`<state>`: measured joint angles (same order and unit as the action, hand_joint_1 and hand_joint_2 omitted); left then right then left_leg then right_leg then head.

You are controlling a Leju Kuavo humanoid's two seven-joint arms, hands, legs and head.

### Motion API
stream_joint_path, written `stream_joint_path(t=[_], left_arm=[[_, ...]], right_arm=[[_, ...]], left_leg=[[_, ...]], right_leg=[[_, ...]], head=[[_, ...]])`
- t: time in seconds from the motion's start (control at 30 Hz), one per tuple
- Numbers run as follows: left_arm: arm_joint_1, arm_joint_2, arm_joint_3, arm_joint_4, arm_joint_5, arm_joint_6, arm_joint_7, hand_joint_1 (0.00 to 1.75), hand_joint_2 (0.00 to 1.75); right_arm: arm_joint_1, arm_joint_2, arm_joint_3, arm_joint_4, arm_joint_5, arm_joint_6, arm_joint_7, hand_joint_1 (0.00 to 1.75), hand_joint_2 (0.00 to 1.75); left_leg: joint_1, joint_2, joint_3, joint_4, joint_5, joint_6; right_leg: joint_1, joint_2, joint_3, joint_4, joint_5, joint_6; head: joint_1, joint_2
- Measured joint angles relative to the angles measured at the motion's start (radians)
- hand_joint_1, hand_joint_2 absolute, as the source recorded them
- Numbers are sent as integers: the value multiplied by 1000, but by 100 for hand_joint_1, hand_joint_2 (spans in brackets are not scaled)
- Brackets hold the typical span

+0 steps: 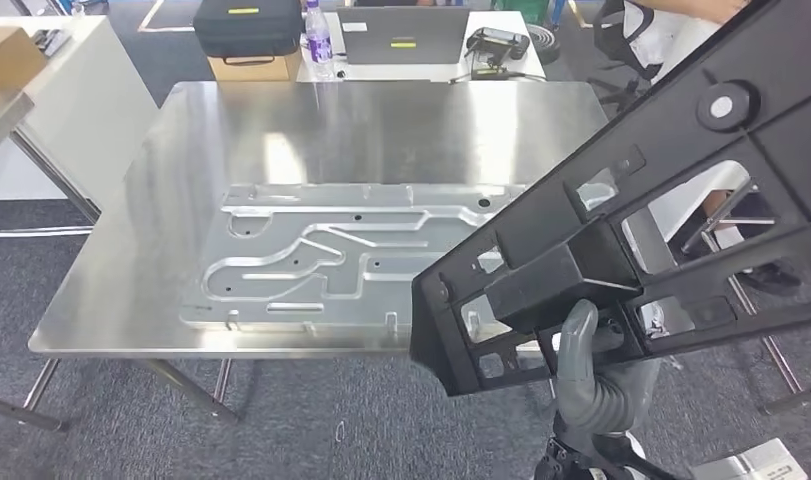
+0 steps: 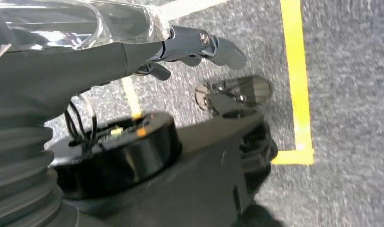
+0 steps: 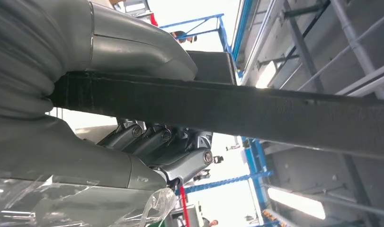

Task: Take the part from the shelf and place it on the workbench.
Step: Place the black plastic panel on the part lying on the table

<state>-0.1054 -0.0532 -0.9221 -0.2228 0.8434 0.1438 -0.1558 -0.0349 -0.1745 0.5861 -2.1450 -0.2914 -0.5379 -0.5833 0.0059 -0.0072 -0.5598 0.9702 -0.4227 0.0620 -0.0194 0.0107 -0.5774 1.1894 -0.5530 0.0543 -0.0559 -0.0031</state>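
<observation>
One steel table (image 1: 381,130) ahead, carrying one machined aluminium plate (image 1: 321,265) flat near its front edge, probably as the bed meant to receive the load. One black frame part (image 1: 621,230), off the shelf and raised over the table's front right corner, tilted upward to the right, apparently to clear the edge before lowering. Right hand (image 1: 581,345) clamped on its lower bar, thumb over and fingers (image 3: 152,139) under; left hand (image 2: 199,47) down by the floor, fingers nearly straight, gripping nothing.
</observation>
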Motion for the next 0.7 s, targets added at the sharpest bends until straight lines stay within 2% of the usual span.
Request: stream_joint_path(t=[0.07, 0.1, 0.13, 0.17, 0.23, 0.27, 0.3, 0.37, 0.4, 0.47, 0.53, 0.57, 0.6, 0.63, 0.67, 0.7], left_arm=[[3, 0, 0, 0, 0, 0, 2, 0, 175], [4, -1, 0, 0, 0, 1, 2, 0, 175], [5, -1, 0, 0, 0, 1, 2, 0, 175], [5, -1, 0, 0, 0, 2, 2, 0, 175], [5, -1, 0, 0, 0, 2, 3, 0, 175], [4, -1, 0, 0, 0, 3, 3, 0, 175], [3, -1, 0, 0, 0, 3, 3, 0, 175], [1, -1, 0, 0, -1, 3, 3, 0, 175], [-1, -1, 0, 0, 0, 3, 2, 0, 175], [-4, -1, 0, 0, -1, 4, 1, 0, 175], [-5, -1, -1, 0, -1, 4, 1, 0, 175], [-3, -1, -1, 0, -2, 4, 1, 0, 175], [-1, -1, -1, 0, -4, 4, 2, 0, 175], [1, -1, -1, 0, -7, 4, 2, 0, 175], [3, -1, -2, 0, -10, 3, 2, 0, 175], [3, -1, -3, 1, -14, 3, 3, 0, 175]], right_arm=[[1, 1, 0, 3, 0, 0, 0, 175, 175], [2, 1, 0, 5, 0, 0, 0, 175, 175], [2, 1, 0, 7, 0, 0, 0, 175, 175], [2, 1, 0, 8, 0, 0, 0, 175, 175], [2, 1, 0, 9, 1, 0, 0, 175, 175], [2, 2, -1, 10, 1, 0, 0, 175, 175], [2, 2, -1, 11, 2, 0, 1, 175, 175], [1, 3, -2, 12, 4, 1, 1, 175, 175], [1, 3, -2, 12, 7, 1, 1, 175, 175], [-1, 4, -2, 12, 11, 2, 2, 175, 175], [-1, 5, -2, 12, 16, 2, 3, 175, 175], [-1, 5, -2, 12, 19, 2, 4, 175, 175], [-2, 6, -2, 12, 27, 2, 7, 175, 175], [-3, 6, -2, 12, 37, 2, 13, 175, 175], [-7, 6, -2, 12, 52, 0, 23, 175, 175], [-12, 5, -2, 12, 71, -4, 37, 175, 175]], left_leg=[[1, -2, 22, 0, -21, 3], [2, -4, 36, 0, -33, 2], [4, -7, 52, 0, -45, -1], [6, -9, 69, 0, -59, -5], [6, -11, 97, 0, -88, -17], [4, -11, 106, -3, -101, -25], [2, -11, 115, -4, -109, -33], [2, -9, 124, 4, -111, -44], [3, -8, 118, 29, -108, -48], [5, -7, 63, 126, -119, -54], [5, -4, -25, 247, -167, -59], [4, -4, -63, 284, -195, -57], [1, -3, -89, 293, -212, -54], [-4, -3, -101, 271, -208, -47], [-10, -3, -101, 222, -177, -37], [-17, -3, -94, 159, -117, -24]], right_leg=[[-1, 0, -80, 75, -56, 4], [-1, -1, -102, 75, -72, 5], [-2, -1, -111, 47, -65, 7], [-4, -3, -105, -6, -30, 8], [-8, -10, -85, -124, 85, 9], [-7, -13, -78, -160, 129, 6], [-7, -15, -75, -176, 150, -1], [-7, -12, -66, -177, 143, -18], [-8, -11, -58, -178, 137, -25], [-6, -11, -39, -179, 122, -37], [-1, -11, -20, -179, 102, -42], [3, -11, -8, -179, 92, -42], [6, -9, 6, -179, 80, -43], [9, -8, 22, -180, 68, -44], [13, -7, 41, -180, 55, -45], [14, -6, 56, -181, 43, -46]], head=[[2, 0], [2, 0], [2, 0], [2, 0], [3, 0], [3, 0], [2, 0], [0, 0], [-1, 0], [-2, 0], [-4, 0], [-4, 0], [-4, 0], [-4, 0], [-4, 0], [-4, 0]])
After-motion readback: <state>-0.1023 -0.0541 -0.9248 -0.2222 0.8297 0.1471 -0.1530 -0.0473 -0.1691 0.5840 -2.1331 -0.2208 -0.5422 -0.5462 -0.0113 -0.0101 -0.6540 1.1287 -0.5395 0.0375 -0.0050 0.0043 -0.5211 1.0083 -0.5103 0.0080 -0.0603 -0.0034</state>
